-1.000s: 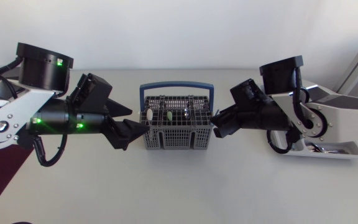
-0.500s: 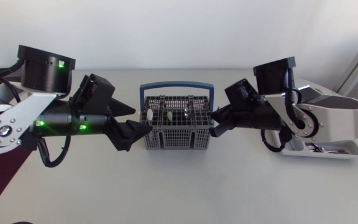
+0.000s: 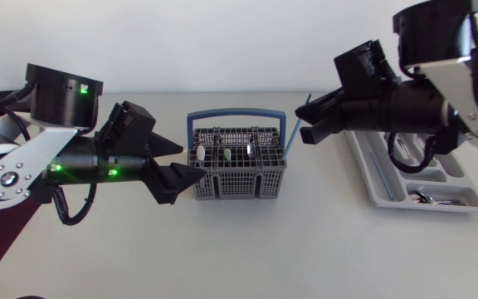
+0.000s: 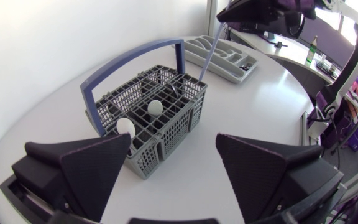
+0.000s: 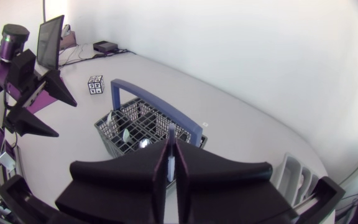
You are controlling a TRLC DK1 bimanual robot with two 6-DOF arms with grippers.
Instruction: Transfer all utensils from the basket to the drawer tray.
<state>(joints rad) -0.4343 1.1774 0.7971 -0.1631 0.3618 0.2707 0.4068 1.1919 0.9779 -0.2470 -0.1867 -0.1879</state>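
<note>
Right pincer [image 3: 304,124] clamps blue utensil [image 4: 208,53] at basket's [image 3: 239,187] edge.

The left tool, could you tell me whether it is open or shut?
Open: the left tool holds its fingers wide apart, gripping nothing.

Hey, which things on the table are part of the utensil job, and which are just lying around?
Job: basket, utensils in it, blue-handled utensil held between the right fingers, drawer tray.
Lying about: small patterned cube.
</note>
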